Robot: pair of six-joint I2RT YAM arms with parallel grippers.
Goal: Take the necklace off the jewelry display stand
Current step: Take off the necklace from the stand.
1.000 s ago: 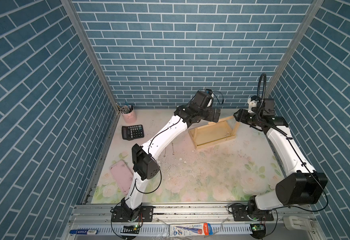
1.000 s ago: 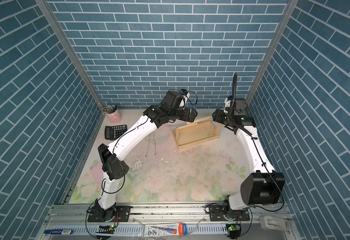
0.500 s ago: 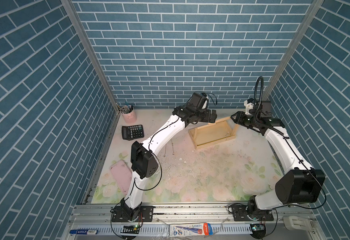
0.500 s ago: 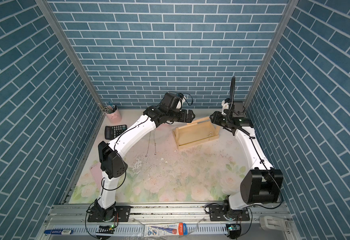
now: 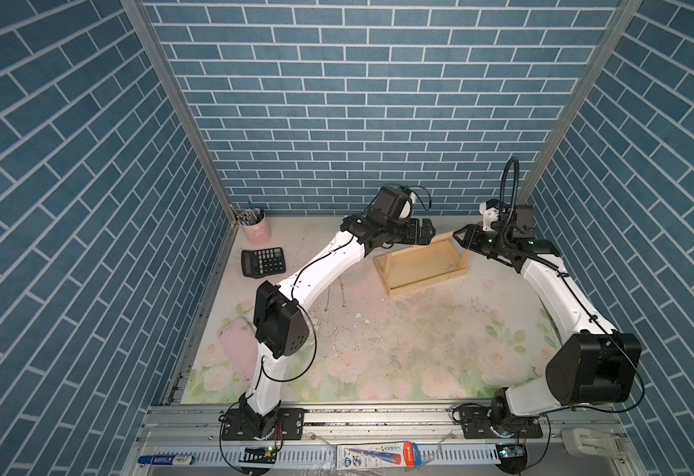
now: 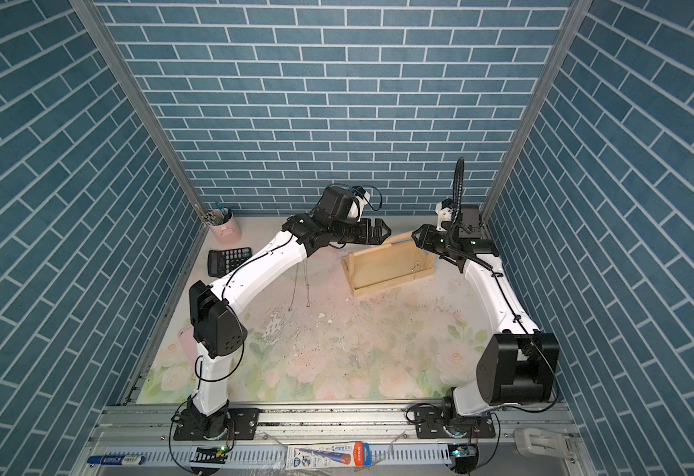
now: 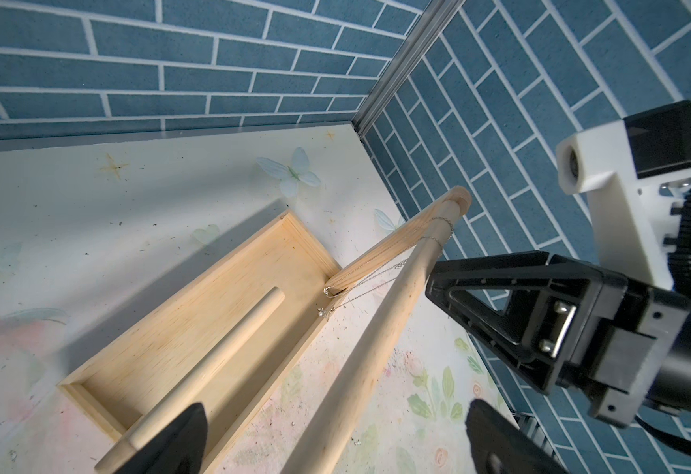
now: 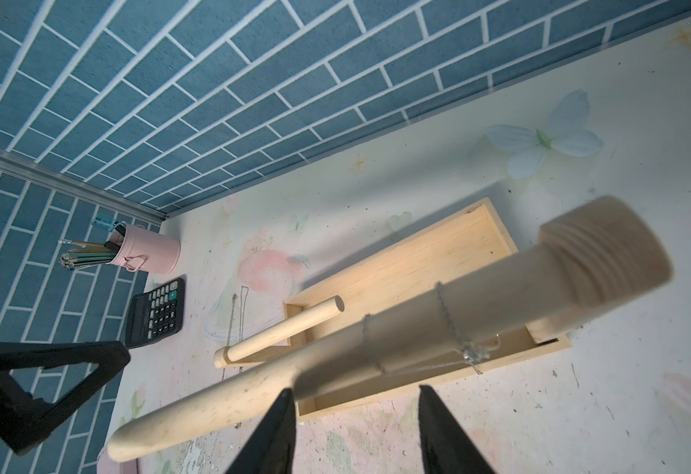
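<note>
- While the left gripper [image 5: 430, 233] has come down a little and turned over the last second, the right gripper [image 5: 458, 240] has slid in toward the right-hand end of the dowel bar [image 7: 376, 328], and its jaws have narrowed a bit.
- Right fingers [image 8: 278, 431]: medium gap with nothing between them. The bar and chain sit just past the tips, no contact visible.
- Left fingers [image 7: 179, 439]: spread fully wide, holding nothing. They hover over the bar's other end, and in the left wrist view the bar lines up between them. Can't tell if they touch it.
- Jewelry display stand [image 5: 427, 283]: upright at the far edge of the worktop [image 5: 419, 350], toward the far right corner, not moved.
- Necklace [image 8: 444, 314]: still looped over the bar close to the right post, with the pendant [image 7: 322, 314] dangling by the tray's end wall. Not off yet.
- Two loose chains [image 5: 342, 290]: flat on the worktop between the stand and the left edge, partly under the left arm. Probably ones already taken off.
- Meaning: the approach looks nearly done, with the right gripper sized and placed to pinch the chain. The next move likely needs a pinch and then a draw off the bar's end.
- Risk: the chain is thin and easy to miss, and it could snag at the post.
</note>
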